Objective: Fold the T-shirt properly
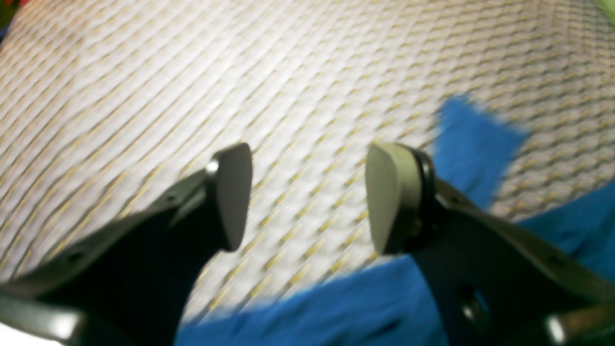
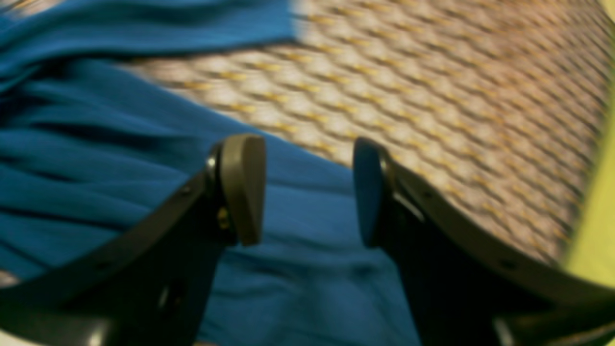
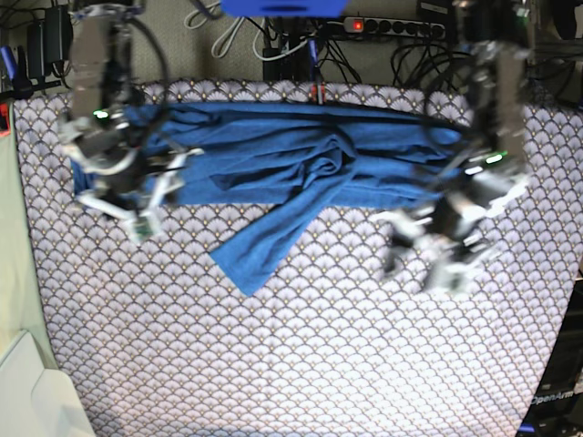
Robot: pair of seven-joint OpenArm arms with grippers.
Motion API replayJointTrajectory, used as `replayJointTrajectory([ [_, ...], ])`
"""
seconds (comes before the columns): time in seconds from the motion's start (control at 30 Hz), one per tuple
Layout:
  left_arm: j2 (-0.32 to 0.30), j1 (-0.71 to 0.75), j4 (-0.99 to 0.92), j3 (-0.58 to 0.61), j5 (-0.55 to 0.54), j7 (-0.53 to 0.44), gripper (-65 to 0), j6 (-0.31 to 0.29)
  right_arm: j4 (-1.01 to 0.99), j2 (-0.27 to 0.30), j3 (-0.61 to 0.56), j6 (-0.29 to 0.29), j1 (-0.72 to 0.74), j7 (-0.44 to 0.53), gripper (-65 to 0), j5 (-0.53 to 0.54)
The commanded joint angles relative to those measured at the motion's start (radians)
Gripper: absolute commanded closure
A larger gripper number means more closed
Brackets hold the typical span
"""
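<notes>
The T-shirt lies spread in a long, rumpled blue band across the far part of the table, bunched into folds near its middle, with 1 sleeve trailing down and out from the band toward the near side. It rests on a tablecloth printed with a pale scallop pattern.

The right gripper hangs over one end of the band, jaws parted and empty, nothing between its 2 pads. From its wrist view, wrinkled blue cloth fills everything below and to one side of the fingers, and bare patterned cloth opens up beyond the other finger. In the base view that gripper sits just at the near edge of the shirt's end.

The left gripper hovers off the opposite end of the band, jaws likewise spread wide and holding nothing. Between and ahead of its pads there is only scalloped tablecloth; blue fabric shows behind and beside it, with 1 corner of cloth jutting out past the inner finger. In the base view it floats just nearside of the shirt's edge, blurred, and it does not touch the cloth.

A power strip and a tangle of cables lie beyond the table's far edge.
</notes>
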Motion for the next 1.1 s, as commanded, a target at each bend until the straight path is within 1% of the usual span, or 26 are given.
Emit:
replayJointTrajectory([
  [0.0, 0.017, -0.038, -0.005, 0.042, 0.007, -0.025, -37.1, -0.002, 0.019, 0.019, 0.024, 0.004, 0.012, 0.022, -30.4, 0.006],
  [0.07, 0.078, -0.084, -0.060, 0.141, 0.067, -0.025, -37.1, -0.002, 0.019, 0.061, 0.064, 0.004, 0.012, 0.018, -30.5, 0.006],
  [0.13, 0.130, -0.112, -0.105, 0.216, 0.144, -0.033, -37.1, -0.002, 0.019, 0.096, 0.095, 0.005, 0.009, 0.015, -30.5, 0.006],
  [0.17, 0.158, -0.127, -0.140, 0.256, 0.194, -0.036, -37.1, -0.002, 0.019, 0.110, 0.118, 0.013, 0.006, 0.015, -30.4, 0.006],
  [0.2, 0.187, -0.147, -0.178, 0.292, 0.240, -0.036, -37.1, -0.002, 0.019, 0.119, 0.145, 0.033, -0.003, 0.015, -30.4, 0.006],
  [0.27, 0.242, -0.178, -0.261, 0.348, 0.314, -0.037, -37.1, -0.002, 0.019, 0.122, 0.207, 0.087, -0.003, 0.015, -30.3, 0.006],
  [0.33, 0.299, -0.207, -0.344, 0.379, 0.360, -0.037, -37.1, -0.002, 0.019, 0.119, 0.277, 0.131, -0.003, 0.013, -30.4, 0.006],
  [0.37, 0.326, -0.225, -0.386, 0.382, 0.371, -0.039, -37.1, -0.002, 0.020, 0.117, 0.303, 0.145, -0.003, 0.013, -30.5, 0.006],
  [0.47, 0.389, -0.276, -0.502, 0.385, 0.378, -0.049, -37.1, -0.002, 0.020, 0.119, 0.340, 0.150, -0.010, 0.013, -30.5, 0.006],
  [0.63, 0.389, -0.371, -0.706, 0.387, 0.372, -0.143, -37.0, 0.000, 0.020, 0.113, 0.378, 0.150, -0.022, 0.013, -30.5, 0.006],
  [0.77, 0.389, -0.416, -0.826, 0.453, 0.371, -0.204, -37.0, 0.000, 0.020, 0.113, 0.377, 0.150, -0.040, 0.013, -30.3, 0.006],
  [0.87, 0.389, -0.428, -0.881, 0.488, 0.371, -0.249, -37.0, 0.000, 0.020, 0.113, 0.375, 0.150, -0.036, 0.013, -30.3, 0.006],
  [1.07, 0.389, -0.429, -0.909, 0.503, 0.369, -0.309, -37.0, 0.000, 0.020, 0.113, 0.371, 0.150, -0.034, 0.013, -30.3, 0.006],
])
